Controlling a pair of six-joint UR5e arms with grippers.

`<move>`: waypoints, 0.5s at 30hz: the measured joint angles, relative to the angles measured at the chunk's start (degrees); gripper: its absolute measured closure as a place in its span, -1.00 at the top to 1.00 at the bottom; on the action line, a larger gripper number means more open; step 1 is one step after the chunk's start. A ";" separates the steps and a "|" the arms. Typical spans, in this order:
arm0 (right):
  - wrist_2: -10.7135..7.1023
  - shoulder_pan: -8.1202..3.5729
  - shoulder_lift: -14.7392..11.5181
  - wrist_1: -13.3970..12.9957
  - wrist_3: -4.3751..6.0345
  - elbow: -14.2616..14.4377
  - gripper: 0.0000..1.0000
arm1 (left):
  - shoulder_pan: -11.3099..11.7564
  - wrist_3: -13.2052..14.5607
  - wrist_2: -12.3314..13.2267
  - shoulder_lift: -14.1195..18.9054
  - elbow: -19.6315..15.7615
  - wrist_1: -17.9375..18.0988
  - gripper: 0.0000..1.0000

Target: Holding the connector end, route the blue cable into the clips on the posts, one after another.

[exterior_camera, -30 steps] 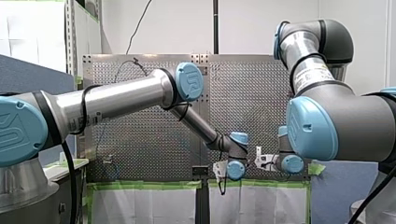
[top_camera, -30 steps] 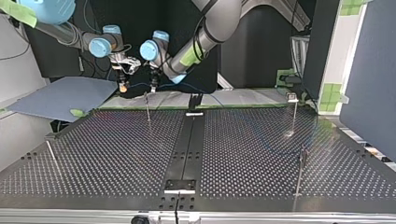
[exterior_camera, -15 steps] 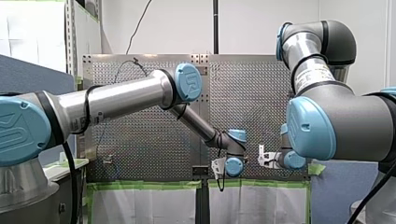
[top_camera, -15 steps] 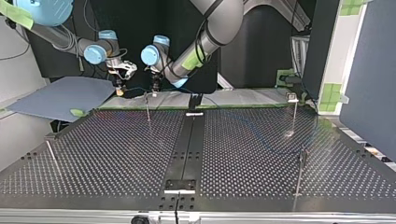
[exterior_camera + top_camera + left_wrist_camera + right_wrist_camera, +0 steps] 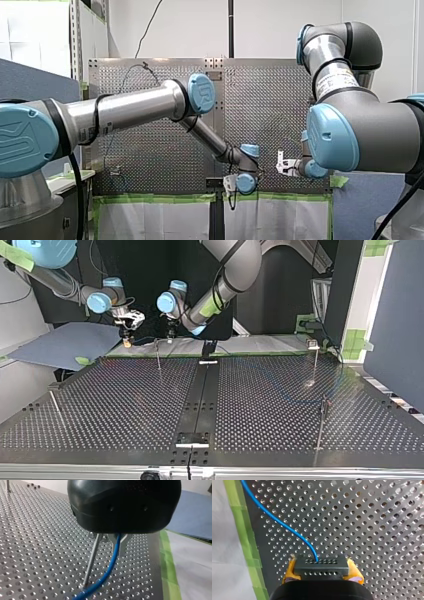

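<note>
The blue cable (image 5: 284,523) runs out of a black connector (image 5: 321,566), and my right gripper (image 5: 322,573) is shut on that connector with its yellow pads (image 5: 290,570). In the top view this right gripper (image 5: 127,340) hangs over the table's far edge. My left gripper (image 5: 117,543) is shut on the blue cable (image 5: 110,567) further along, right beside a thin metal post (image 5: 91,560). The left gripper (image 5: 171,336) sits just above and beside that post (image 5: 158,354) in the top view. From there the cable (image 5: 280,390) curves faintly over the board.
More posts stand on the perforated table (image 5: 125,405): one at the far right (image 5: 316,362), one at the near right (image 5: 322,422), and a leaning one at the near left (image 5: 55,407). Green tape (image 5: 244,537) lines the board's edge. A blue sheet (image 5: 65,342) lies behind the far left corner.
In the top view my left gripper has shifted right and lower beside the post. My right gripper has drifted a little left and down with the connector.
</note>
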 joint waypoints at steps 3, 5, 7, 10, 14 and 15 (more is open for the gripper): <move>0.01 -0.08 0.04 -0.03 0.14 -0.18 -1.00 | 0.34 -0.01 0.30 -0.13 0.00 0.08 -1.00; 0.00 -0.16 0.03 -0.03 0.17 -0.25 -1.00 | 0.59 -0.01 0.40 -0.15 0.01 0.12 -1.00; -0.02 -0.24 0.02 -0.02 0.18 -0.31 -1.00 | 0.76 -0.01 0.40 -0.17 0.00 0.14 -1.00; -0.03 -0.29 0.02 0.01 0.19 -0.39 -1.00 | 0.90 0.02 0.44 -0.17 0.00 0.15 -1.00; -0.07 -0.43 0.01 0.76 -0.30 -0.40 -1.00 | 0.65 0.30 0.47 -0.17 0.00 -0.07 -1.00; -0.04 -0.47 0.01 1.09 -0.59 -0.40 -1.00 | 0.49 0.50 0.47 -0.17 0.00 -0.25 -1.00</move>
